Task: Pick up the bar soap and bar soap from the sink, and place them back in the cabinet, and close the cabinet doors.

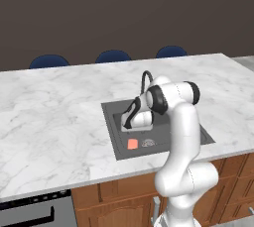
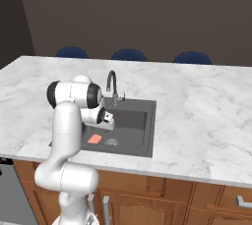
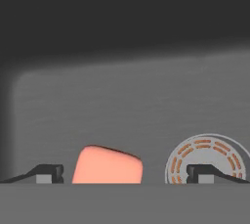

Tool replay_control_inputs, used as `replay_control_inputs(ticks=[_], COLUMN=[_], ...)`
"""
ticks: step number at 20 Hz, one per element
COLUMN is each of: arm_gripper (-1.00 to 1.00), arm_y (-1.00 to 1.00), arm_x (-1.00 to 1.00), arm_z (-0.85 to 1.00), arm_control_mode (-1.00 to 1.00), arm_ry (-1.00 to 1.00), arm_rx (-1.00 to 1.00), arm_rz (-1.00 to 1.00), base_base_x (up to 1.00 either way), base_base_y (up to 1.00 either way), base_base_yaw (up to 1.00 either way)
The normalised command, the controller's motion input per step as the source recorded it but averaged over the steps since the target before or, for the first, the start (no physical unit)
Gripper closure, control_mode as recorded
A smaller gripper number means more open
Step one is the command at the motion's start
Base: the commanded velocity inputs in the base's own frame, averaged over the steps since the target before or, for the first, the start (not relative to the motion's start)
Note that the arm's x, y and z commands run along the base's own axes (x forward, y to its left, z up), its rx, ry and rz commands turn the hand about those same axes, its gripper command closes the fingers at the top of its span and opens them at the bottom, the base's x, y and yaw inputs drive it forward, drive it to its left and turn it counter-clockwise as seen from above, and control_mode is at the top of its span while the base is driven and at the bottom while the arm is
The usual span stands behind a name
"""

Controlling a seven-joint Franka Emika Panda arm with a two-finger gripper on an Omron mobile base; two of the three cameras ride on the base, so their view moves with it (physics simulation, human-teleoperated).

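Observation:
One salmon-pink bar soap lies flat on the floor of the dark grey sink, near its front left corner. My gripper hangs over the basin, above and slightly behind the soap, pointing down. In the hand view the gripper is open. The bar soap lies between the two fingertips, closer to the left one, and nothing is held. The cabinet and its doors are in view below the counter.
A round grey drain strainer sits right beside the soap. The dark arched faucet rises at the sink's back edge. White marble counter surrounds the basin, with blue chairs beyond it.

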Motion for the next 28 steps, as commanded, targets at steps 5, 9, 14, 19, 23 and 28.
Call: replay_control_inputs(ticks=[5, 9, 14, 19, 23, 28], arm_gripper=[-1.00, -1.00, -1.00, -1.00, -1.00, -1.00], arm_y=[0.00, 0.00, 0.00, 0.00, 0.01, 0.04], arm_x=[0.02, 0.00, 0.00, 0.00, 0.00, 0.00], arm_z=[-0.09, -0.07, -0.07, -0.06, -0.05, -0.07], arm_control_mode=[-1.00, -1.00, -1.00, -1.00, -1.00, -1.00], arm_ry=[0.02, 0.04, 0.04, 0.03, 0.04, 0.04], arm_rx=[0.00, 0.00, 0.00, 0.00, 0.00, 0.00], arm_rz=[0.00, 0.00, 0.00, 0.00, 0.00, 0.00], base_base_x=[0.00, 0.00, 0.00, 0.00, 0.00, 0.00], base_base_y=[0.00, 0.00, 0.00, 0.00, 0.00, 0.00], base_base_yaw=[0.00, 0.00, 0.00, 0.00, 0.00, 0.00])
